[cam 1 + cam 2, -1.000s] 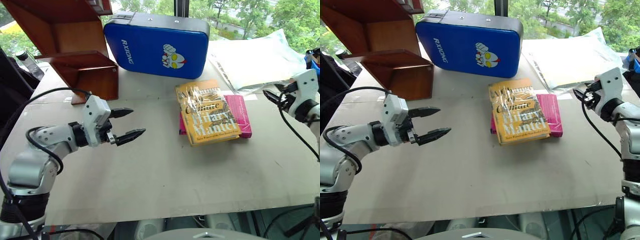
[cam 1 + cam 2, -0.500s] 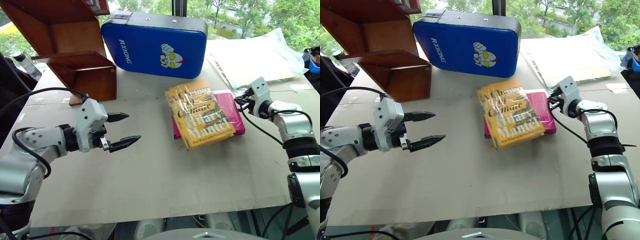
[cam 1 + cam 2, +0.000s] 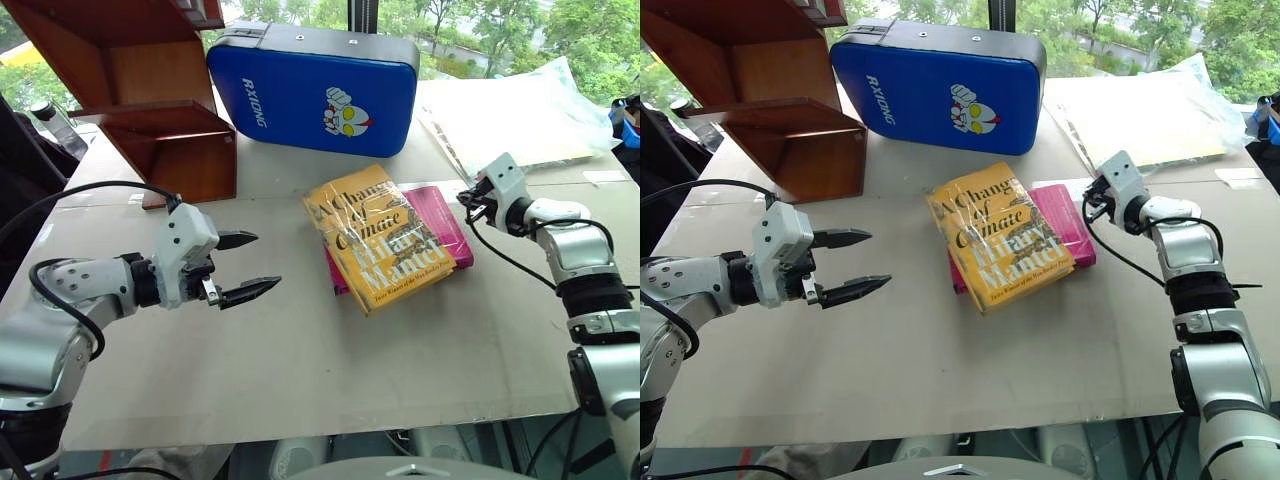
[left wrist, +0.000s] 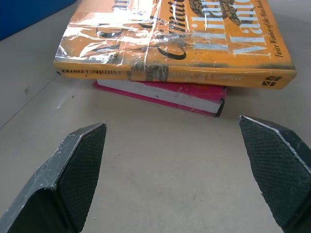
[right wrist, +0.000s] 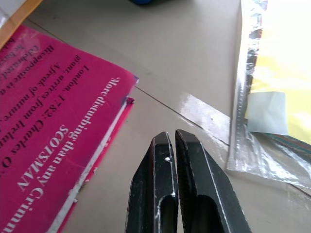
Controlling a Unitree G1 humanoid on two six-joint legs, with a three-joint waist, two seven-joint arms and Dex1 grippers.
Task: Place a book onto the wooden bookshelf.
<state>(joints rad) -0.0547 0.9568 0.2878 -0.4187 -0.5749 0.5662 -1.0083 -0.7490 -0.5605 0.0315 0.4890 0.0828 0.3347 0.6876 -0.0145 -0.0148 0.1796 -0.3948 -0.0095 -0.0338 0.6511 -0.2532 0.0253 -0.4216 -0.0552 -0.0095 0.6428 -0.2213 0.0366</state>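
The yellow-orange book (image 3: 378,238) lies flat at the table's middle, skewed, on top of a thinner pink book (image 3: 447,222). At the back left stands the wooden bookshelf (image 3: 150,100), its lower compartment facing the table. My left gripper (image 3: 265,262) hovers open left of the books, pointing at them; the yellow-orange book's spine and the pink book's page edge lie beyond the open fingers. My right gripper (image 3: 468,198) is shut on nothing. Its tips (image 5: 174,135) sit just off the pink book's (image 5: 48,111) right corner, low over the table.
A blue padded case (image 3: 310,90) lies behind the books, right of the shelf. Clear plastic sleeves with papers (image 3: 510,110) cover the back right. Bare table (image 3: 350,350) stretches from the books to the front edge. A bottle (image 3: 50,118) stands beyond the left edge.
My right gripper came in from the right edge to the pink book's corner and shut. Both books slid left and turned. The left gripper stayed open and hardly moved.
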